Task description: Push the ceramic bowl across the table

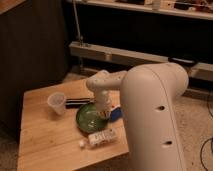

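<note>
No readable text, brand, number or sign appears anywhere. The gripper (104, 113) sits low at the right edge of the ceramic bowl (90, 118) on the table (45, 140). Just below the gripper lies a white bottle (99, 138) with a label, but its markings are too blurred to read. The small white cup (57, 102) to the gripper's left is plain.
</note>
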Tool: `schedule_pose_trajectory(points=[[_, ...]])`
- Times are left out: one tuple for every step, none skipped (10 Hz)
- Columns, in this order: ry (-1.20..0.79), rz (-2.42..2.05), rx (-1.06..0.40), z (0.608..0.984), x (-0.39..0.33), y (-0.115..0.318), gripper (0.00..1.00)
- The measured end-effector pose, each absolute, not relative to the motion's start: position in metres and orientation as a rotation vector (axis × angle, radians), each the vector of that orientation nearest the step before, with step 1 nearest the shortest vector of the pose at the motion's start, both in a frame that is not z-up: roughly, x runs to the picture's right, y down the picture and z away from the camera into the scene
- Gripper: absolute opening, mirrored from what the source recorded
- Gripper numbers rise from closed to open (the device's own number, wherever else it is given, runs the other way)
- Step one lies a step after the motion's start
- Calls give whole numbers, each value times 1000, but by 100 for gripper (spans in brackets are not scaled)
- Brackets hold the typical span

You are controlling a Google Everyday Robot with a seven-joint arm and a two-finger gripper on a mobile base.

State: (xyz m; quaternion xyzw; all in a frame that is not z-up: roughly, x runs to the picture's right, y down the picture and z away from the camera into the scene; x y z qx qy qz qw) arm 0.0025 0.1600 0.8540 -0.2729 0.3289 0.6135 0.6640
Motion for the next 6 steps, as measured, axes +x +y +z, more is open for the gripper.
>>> schedule_pose_trajectory(points=[[756,1401,-606,853,13,159,0],[764,1416,-597,852,19,158,0],[768,1429,-590,850,25,156,0],[776,1448,-580,849,31,155,0],[776,1467,-573,847,33,154,0],[767,1489,-566,845,37,152,3]])
